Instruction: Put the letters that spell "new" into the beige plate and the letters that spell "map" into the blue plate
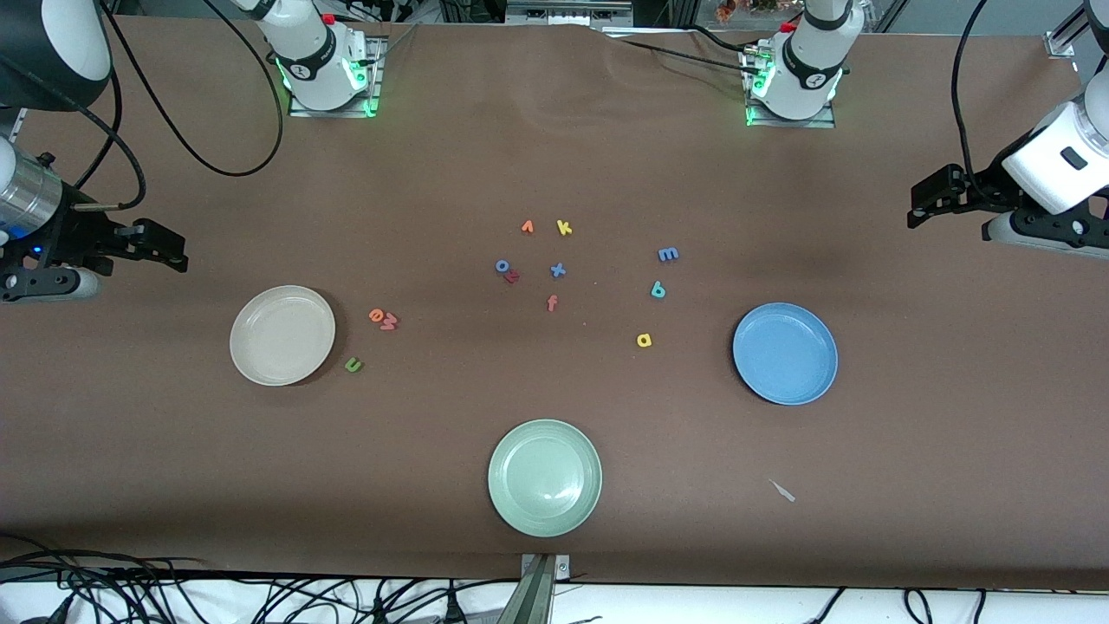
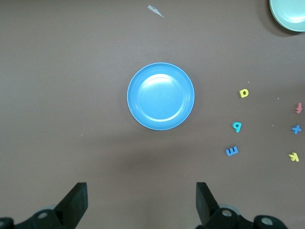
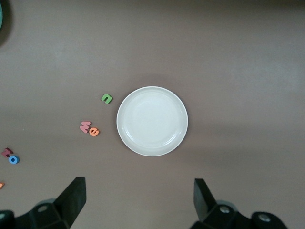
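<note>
The beige plate (image 1: 282, 334) (image 3: 152, 121) lies toward the right arm's end of the table and holds nothing. Beside it lie the green n (image 1: 353, 365) (image 3: 107, 98), orange e (image 1: 376, 315) (image 3: 94, 131) and red w (image 1: 389, 322) (image 3: 85, 126). The blue plate (image 1: 785, 353) (image 2: 160, 96) lies toward the left arm's end, also bare. The blue m (image 1: 668, 254) (image 2: 231, 151), teal p (image 1: 658, 289) (image 2: 237, 126) and yellow a (image 1: 644, 340) (image 2: 244, 93) lie on the cloth beside it. The right gripper (image 1: 169, 247) (image 3: 138, 198) and left gripper (image 1: 923, 204) (image 2: 141, 200) hang open and hold nothing, each over the bare cloth at its own end.
A pale green plate (image 1: 545, 477) sits nearest the front camera at mid-table. Mid-table lie an orange v (image 1: 528, 227), yellow k (image 1: 564, 228), blue o (image 1: 502, 266), red z (image 1: 513, 276), blue x (image 1: 558, 270) and red f (image 1: 552, 302). A pale scrap (image 1: 782, 490) lies nearer the front camera than the blue plate.
</note>
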You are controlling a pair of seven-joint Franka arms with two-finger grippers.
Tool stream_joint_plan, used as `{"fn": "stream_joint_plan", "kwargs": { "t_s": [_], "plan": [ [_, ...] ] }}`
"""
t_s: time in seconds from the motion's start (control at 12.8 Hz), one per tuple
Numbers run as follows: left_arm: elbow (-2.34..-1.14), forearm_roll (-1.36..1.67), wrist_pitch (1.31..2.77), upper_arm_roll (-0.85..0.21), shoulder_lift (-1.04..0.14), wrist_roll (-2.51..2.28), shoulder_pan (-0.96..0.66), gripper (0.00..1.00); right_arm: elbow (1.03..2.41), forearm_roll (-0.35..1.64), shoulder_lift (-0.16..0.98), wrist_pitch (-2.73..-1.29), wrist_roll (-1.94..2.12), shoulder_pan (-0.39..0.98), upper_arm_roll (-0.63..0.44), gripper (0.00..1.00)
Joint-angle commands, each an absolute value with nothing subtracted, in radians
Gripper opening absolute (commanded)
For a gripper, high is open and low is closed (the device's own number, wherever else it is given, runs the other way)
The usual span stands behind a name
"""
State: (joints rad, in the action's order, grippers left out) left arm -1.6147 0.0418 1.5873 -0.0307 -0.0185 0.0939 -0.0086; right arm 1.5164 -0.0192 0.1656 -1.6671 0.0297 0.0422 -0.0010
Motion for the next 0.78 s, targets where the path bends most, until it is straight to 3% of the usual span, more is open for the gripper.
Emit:
{"fn": "stream_joint_plan", "kwargs": {
  "t_s": [0.0, 0.7],
  "plan": [
    [-1.591, 0.026, 1.566, -0.037, -0.040, 0.090, -0.015, 1.00, 1.502, -0.037, 0.166, -1.657, 0.015, 0.043, 0.000, 1.00],
    [-1.539, 0.017, 1.569, -0.055, -0.089, 0.080, -0.009, 1.00, 1.494, -0.031, 0.169, -1.651, 0.017, 0.043, 0.000, 1.00]
  ]
}}
